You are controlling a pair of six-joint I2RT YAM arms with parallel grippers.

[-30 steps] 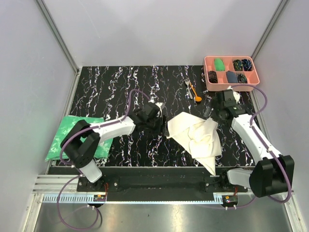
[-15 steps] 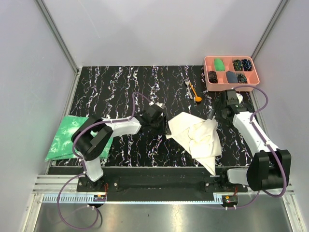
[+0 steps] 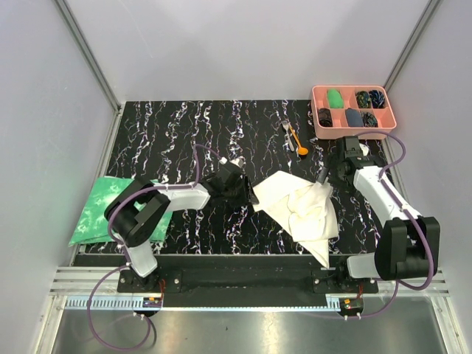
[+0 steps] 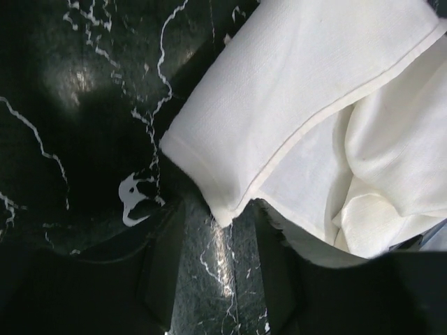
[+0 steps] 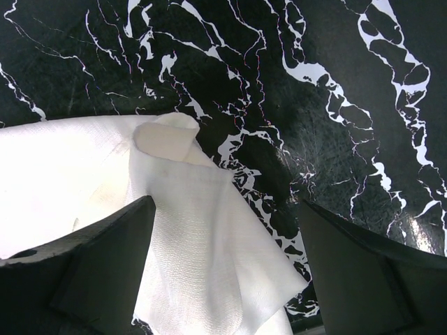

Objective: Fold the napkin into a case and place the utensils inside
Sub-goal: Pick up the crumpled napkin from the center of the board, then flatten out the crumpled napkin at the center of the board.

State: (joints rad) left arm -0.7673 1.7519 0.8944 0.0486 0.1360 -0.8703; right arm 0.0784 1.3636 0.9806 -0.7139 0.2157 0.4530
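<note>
Napkin [image 3: 299,210]: cream, crumpled, ctr-right of table [image 3: 177,133]. Utensils [image 3: 293,137]: fork + orange spoon, laid apart from napkin, near pink tray [image 3: 316,110]. L gripper [image 4: 218,213]: jaws parted, napkin's left corner at mouth, not pinched. R gripper [image 5: 227,206]: spread wide, nothing held, over right corner.

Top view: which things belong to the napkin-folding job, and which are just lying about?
For the job: napkin, fork, orange spoon.
Just lying about: green mottled cloth, pink tray.
</note>
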